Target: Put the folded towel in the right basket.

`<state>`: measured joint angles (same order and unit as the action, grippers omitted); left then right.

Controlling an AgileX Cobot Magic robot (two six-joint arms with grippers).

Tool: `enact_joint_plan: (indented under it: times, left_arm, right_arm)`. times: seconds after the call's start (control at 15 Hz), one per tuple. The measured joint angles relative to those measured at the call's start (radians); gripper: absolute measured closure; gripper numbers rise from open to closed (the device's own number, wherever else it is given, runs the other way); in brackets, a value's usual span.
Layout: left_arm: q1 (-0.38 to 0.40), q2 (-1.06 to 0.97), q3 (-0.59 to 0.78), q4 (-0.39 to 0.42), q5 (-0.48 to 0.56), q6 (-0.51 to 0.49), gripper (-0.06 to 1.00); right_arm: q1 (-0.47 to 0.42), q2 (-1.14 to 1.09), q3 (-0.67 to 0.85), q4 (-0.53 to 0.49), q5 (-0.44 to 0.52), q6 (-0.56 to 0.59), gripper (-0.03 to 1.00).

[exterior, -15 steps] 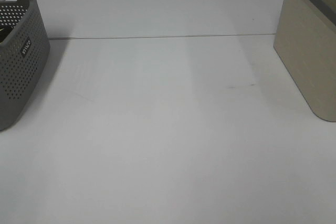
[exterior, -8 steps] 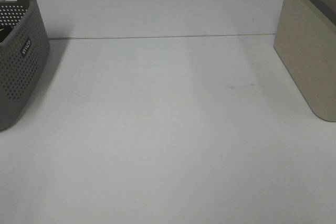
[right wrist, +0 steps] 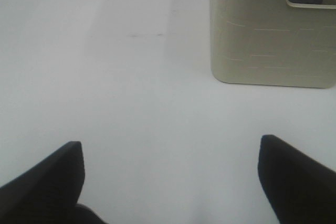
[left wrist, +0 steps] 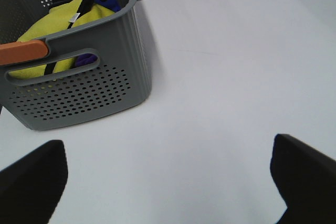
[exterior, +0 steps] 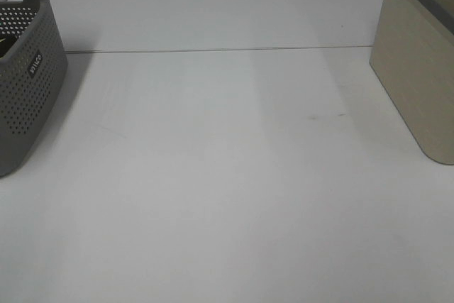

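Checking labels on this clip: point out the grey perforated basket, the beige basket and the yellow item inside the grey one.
grey perforated basket (exterior: 28, 90), exterior high view, perforated side wall.
beige basket (right wrist: 268, 40), right wrist view, front wall.
yellow item (left wrist: 50, 30), left wrist view, its top surface inside the grey basket.

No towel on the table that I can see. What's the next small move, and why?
Probably send the open left gripper up over the grey basket to look in: the white table lies bare, while yellow cloth fills that basket. Whether it is the towel is unclear.
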<state>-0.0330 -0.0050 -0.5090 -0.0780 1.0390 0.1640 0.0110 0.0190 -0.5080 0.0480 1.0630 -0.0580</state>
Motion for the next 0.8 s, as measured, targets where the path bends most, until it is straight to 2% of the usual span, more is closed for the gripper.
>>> enact_joint_plan:
  times: [0.8]
  left_arm:
    - [0.0, 0.0, 0.0, 0.0, 0.0, 0.0, -0.04]
  right_arm:
    - [-0.008, -0.023, 0.004, 0.009, 0.0, 0.0, 0.13]
